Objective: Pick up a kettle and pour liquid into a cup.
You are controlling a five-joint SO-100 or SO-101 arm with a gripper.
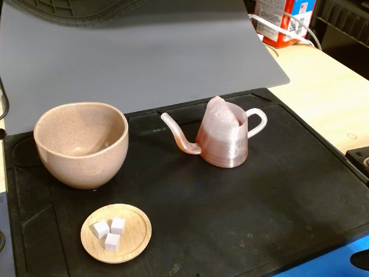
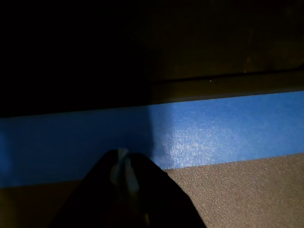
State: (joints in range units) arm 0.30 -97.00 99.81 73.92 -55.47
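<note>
The kettle [image 1: 225, 141] stands upright on the black mat [image 1: 259, 213], right of centre in the fixed view. Its thin curved spout [image 1: 176, 134] points left and its whitish loop handle [image 1: 258, 122] points right. A reddish colour [image 1: 222, 151] tints its lower body and spout. The cup [image 1: 81, 144], beige-pink and speckled, stands to the left, apart from the spout tip, and looks empty. My gripper is out of the fixed view. In the dark wrist view the gripper [image 2: 122, 164] shows as a dark mound at the bottom edge, fingers together, holding nothing, over a blue strip [image 2: 213, 128].
A small wooden dish [image 1: 141, 228] with three white cubes [image 1: 109, 231] lies at the mat's front left. A grey sheet [image 1: 144, 57] rises behind the mat. A red-and-white container [image 1: 282, 20] stands at the back right. A black part [image 1: 360, 158] juts in at the right edge.
</note>
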